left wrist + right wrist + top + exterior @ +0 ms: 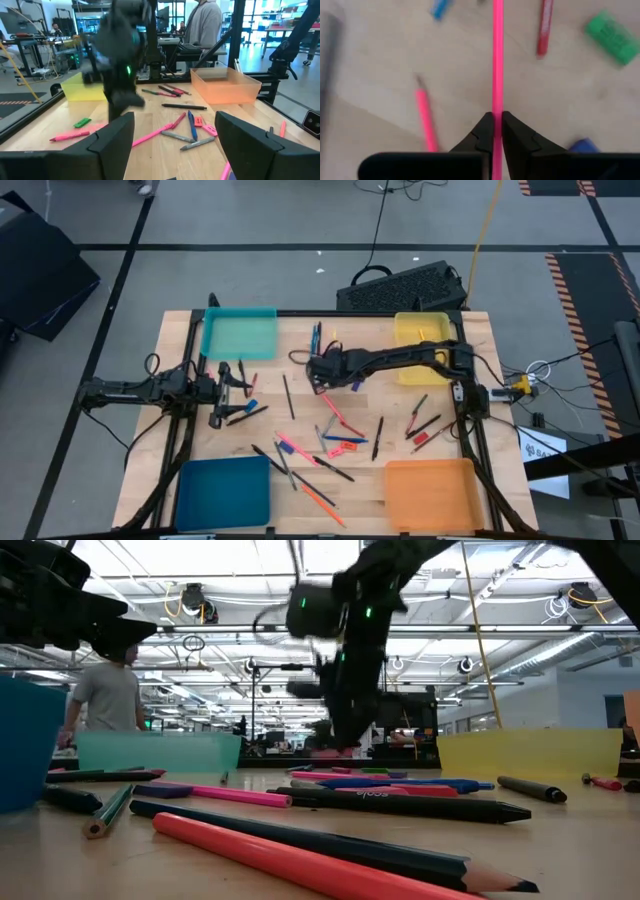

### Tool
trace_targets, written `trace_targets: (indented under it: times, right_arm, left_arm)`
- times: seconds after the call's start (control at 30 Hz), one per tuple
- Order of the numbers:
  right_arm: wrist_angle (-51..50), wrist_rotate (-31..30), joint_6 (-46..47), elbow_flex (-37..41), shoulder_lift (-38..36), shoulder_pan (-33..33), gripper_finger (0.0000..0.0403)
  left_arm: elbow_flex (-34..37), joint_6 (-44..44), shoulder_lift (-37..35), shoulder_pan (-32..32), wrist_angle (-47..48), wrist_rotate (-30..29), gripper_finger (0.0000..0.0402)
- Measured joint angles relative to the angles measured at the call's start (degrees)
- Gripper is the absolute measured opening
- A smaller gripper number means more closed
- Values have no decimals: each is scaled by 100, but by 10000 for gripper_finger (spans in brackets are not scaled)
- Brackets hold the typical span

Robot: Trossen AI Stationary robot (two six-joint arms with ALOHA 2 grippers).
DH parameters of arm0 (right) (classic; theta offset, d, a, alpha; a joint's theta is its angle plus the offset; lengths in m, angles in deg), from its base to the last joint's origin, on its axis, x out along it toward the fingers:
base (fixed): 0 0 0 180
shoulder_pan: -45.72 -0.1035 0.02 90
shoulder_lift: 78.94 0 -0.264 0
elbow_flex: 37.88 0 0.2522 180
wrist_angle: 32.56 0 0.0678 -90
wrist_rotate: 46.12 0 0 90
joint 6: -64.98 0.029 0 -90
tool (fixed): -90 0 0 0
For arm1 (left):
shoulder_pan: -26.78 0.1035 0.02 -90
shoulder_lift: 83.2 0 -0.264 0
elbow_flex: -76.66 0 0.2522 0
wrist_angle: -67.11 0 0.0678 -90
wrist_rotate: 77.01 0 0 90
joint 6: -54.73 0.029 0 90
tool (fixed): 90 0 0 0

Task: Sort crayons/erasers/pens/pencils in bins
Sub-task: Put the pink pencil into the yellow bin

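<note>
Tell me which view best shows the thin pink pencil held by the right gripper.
The right wrist view: the thin pink pencil runs straight up from the shut right gripper. In the high and low views the arm hides it; the left wrist view shows it only blurred, beside that arm.

Overhead, table-level and two wrist cameras share the wooden table (pixel 300 405).

The right gripper (pixel 497 131) is black; between its 2 fingers is a bright pink pencil (pixel 497 60); ahead of it lie a green eraser (pixel 611 31), a red crayon (pixel 545 27) and a second pink stick (pixel 426 120). The 4 bins are teal (pixel 239 335), yellow (pixel 421 345), dark blue (pixel 223 492) and orange (pixel 429 494); the table (pixel 300 430) is pale wood. The left gripper (pixel 175 142) is black too; ahead of it lie pink, blue and grey sticks.
</note>
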Motion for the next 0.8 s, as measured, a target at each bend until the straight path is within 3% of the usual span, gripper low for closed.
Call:
trace_targets:
  times: [0.23, 0.5, 0.8]
  right_arm:
    - [-1023, -794, -296, -11, -1269, 285, 18]
    - [-2642, -1542, -631, 115, -2532, 1171, 18]
    - [-2408, -1381, -787, 2101, -3919, 2310, 18]
  left_arm:
    - [0, -1, 2, 0, 2, -1, 278]
    - [0, -2, 0, 0, 0, -1, 278]
    - [0, -1, 2, 0, 2, 0, 278]
